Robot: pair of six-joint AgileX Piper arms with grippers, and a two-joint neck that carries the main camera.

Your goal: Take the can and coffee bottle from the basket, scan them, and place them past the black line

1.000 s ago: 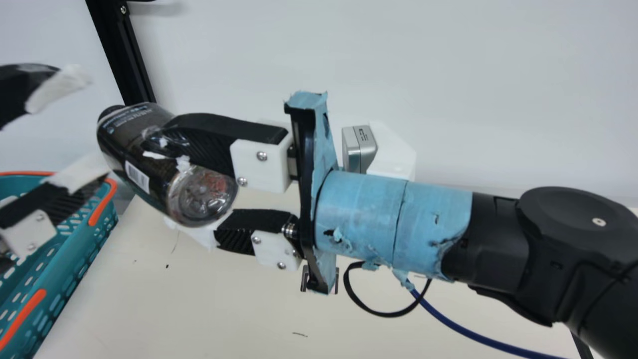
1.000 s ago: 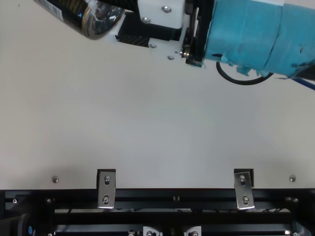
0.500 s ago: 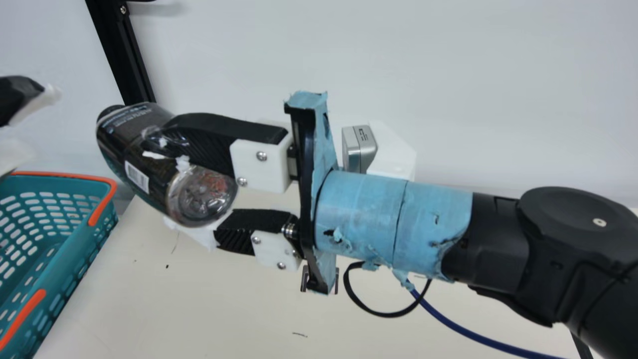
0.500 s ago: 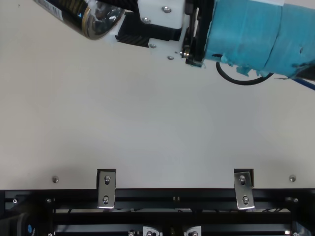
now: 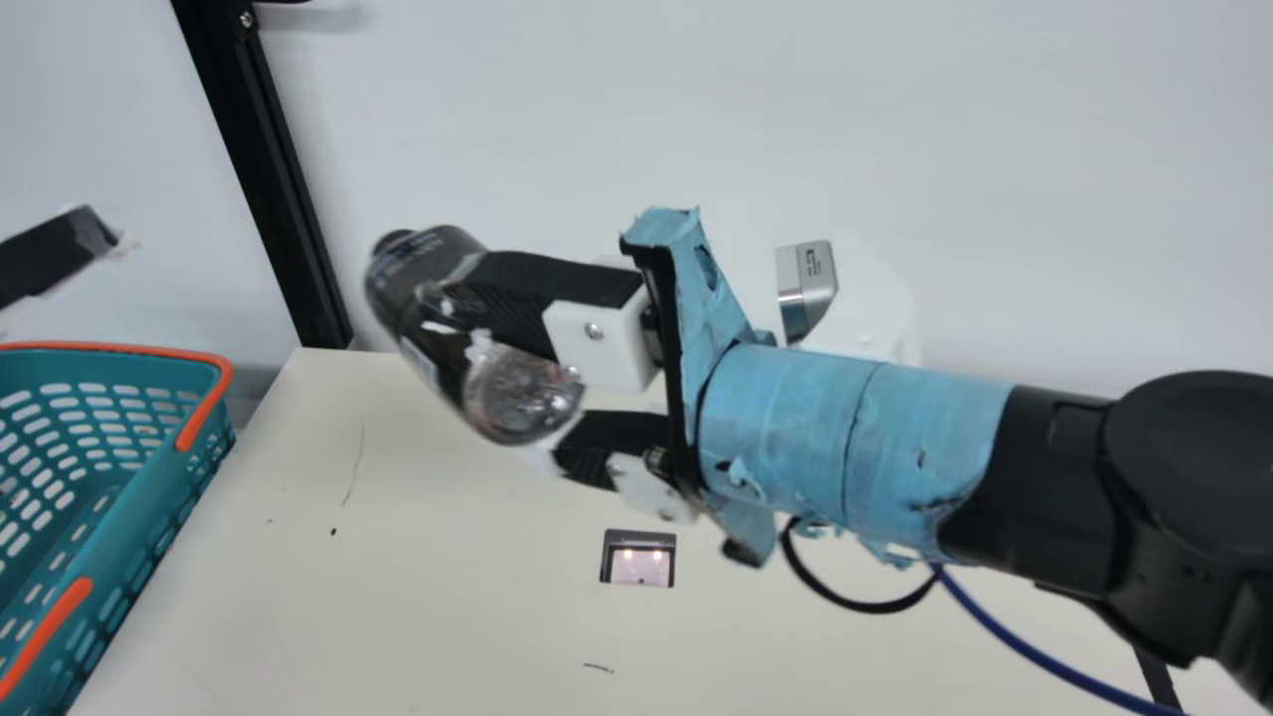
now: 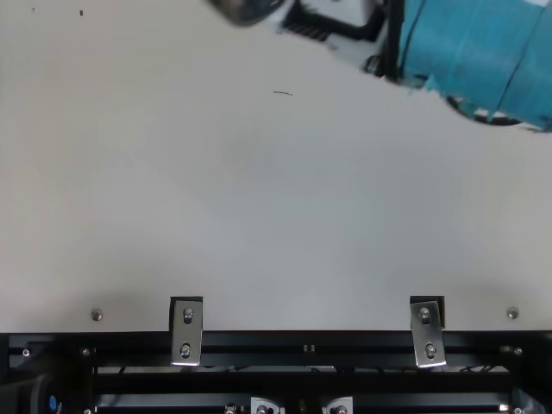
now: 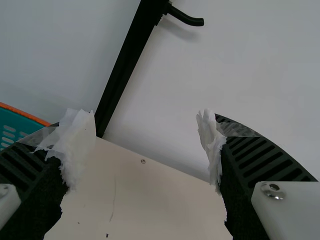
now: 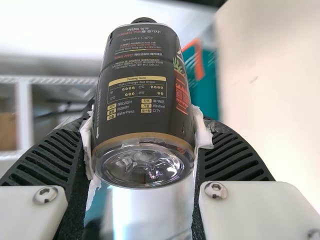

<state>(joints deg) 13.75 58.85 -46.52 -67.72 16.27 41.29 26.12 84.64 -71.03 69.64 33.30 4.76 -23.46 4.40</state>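
Observation:
My right gripper (image 5: 502, 373) is shut on the dark coffee bottle (image 5: 443, 298) and holds it tilted above the table, clear bottom toward the camera. The bottle's end (image 6: 246, 7) shows at the top view's upper edge. In the right wrist view, the fingers of my right gripper (image 8: 142, 132) press both sides of the labelled bottle (image 8: 145, 85). My left gripper (image 5: 50, 254) is partly in the main view at the left edge, above the teal basket (image 5: 134, 348). In the left wrist view, my left gripper (image 7: 145, 135) stands open, nothing between its fingers.
A scanner window (image 5: 638, 565) with lights lies in the table (image 5: 448, 617), below the right gripper. A black strip (image 5: 1159, 681) crosses the table at lower right. A blue cable (image 5: 1034, 651) hangs by the right arm; a black post (image 5: 269, 179) stands behind.
My right arm has moved right with the bottle, uncovering the scanner window. My left gripper has drawn back toward the left edge, away from the bottle, uncovering more of the basket.

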